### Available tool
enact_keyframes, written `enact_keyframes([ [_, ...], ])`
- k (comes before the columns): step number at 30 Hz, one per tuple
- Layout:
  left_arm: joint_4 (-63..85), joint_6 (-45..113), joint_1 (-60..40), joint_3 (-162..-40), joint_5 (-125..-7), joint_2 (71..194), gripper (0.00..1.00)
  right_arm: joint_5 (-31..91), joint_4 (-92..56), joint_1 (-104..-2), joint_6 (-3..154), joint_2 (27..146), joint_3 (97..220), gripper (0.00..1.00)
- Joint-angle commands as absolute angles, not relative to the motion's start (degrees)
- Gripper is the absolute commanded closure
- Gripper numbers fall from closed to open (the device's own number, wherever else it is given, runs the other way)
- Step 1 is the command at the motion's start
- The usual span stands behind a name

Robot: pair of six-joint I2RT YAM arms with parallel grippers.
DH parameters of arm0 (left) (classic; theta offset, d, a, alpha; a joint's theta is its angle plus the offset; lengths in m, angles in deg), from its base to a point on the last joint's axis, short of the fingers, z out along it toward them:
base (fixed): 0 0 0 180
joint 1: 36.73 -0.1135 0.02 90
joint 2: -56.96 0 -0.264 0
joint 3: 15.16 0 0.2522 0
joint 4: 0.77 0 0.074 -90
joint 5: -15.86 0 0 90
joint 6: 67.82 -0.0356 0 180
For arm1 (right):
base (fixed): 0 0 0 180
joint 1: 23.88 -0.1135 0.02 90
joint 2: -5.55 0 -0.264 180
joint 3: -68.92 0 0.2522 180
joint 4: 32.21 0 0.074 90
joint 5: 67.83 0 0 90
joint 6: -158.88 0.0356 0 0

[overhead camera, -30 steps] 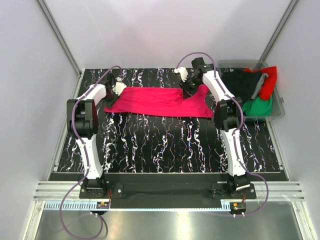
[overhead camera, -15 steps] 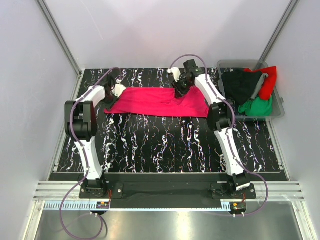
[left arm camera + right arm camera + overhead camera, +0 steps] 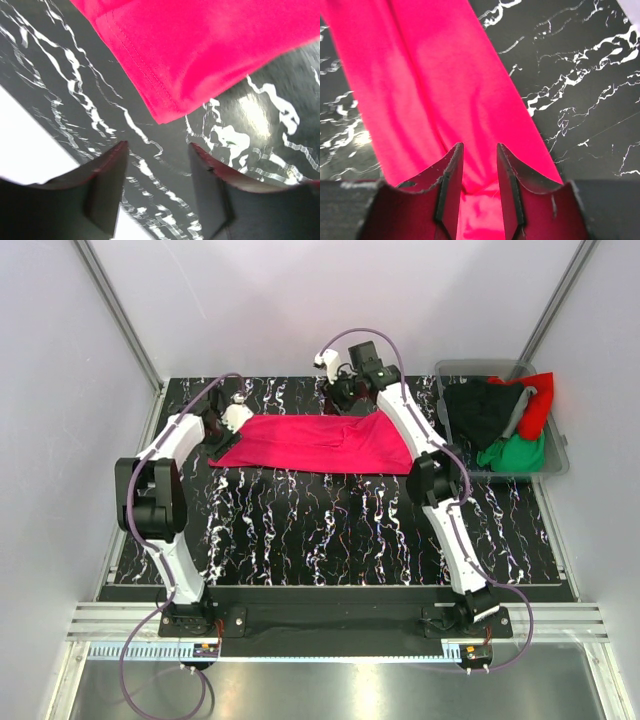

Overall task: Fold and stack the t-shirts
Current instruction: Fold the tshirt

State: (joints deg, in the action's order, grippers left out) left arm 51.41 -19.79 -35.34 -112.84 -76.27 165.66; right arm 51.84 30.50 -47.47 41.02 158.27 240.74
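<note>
A crimson-pink t-shirt lies spread across the back of the black marbled table. My right gripper is at the shirt's back edge. In the right wrist view the gripper is partly open over the pink cloth, and the folds show between the jaws. My left gripper is at the shirt's left end. In the left wrist view it is open and empty over bare table, with the shirt's hemmed corner just beyond the fingertips.
A grey plastic bin stands at the back right of the table. It holds a black shirt, a red shirt and a green shirt. White walls close in the back and sides.
My right gripper has moved left and toward the back wall, and the shirt's right end has been drawn along with it. The left arm has shifted slightly at the shirt's left end.
</note>
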Motion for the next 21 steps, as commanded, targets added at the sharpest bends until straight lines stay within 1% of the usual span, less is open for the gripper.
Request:
enact_keyframes([
  [1,51.93,-29.66,-34.70,-112.86,-75.10,162.68,0.39,53.90,30.24,-46.90,40.67,148.03,235.63,0.60],
  [3,53.15,-32.03,-34.70,-113.91,-74.58,164.35,0.37,54.34,30.07,-46.73,39.27,146.01,230.81,0.59],
  [6,55.26,-34.50,-34.70,-116.02,-73.10,167.16,0.37,54.25,30.07,-46.55,39.17,143.98,227.71,0.59],
  [10,57.55,-35.30,-34.70,-119.18,-71.59,171.47,0.43,53.73,29.98,-46.46,39.17,142.05,225.42,0.59],
  [19,59.31,-37.31,-34.79,-123.14,-72.81,178.42,0.49,52.41,30.50,-46.38,37.94,138.18,221.03,0.59],
  [21,60.36,-37.67,-34.79,-123.06,-73.08,179.21,0.56,51.71,30.51,-46.29,37.59,137.56,219.89,0.59],
])
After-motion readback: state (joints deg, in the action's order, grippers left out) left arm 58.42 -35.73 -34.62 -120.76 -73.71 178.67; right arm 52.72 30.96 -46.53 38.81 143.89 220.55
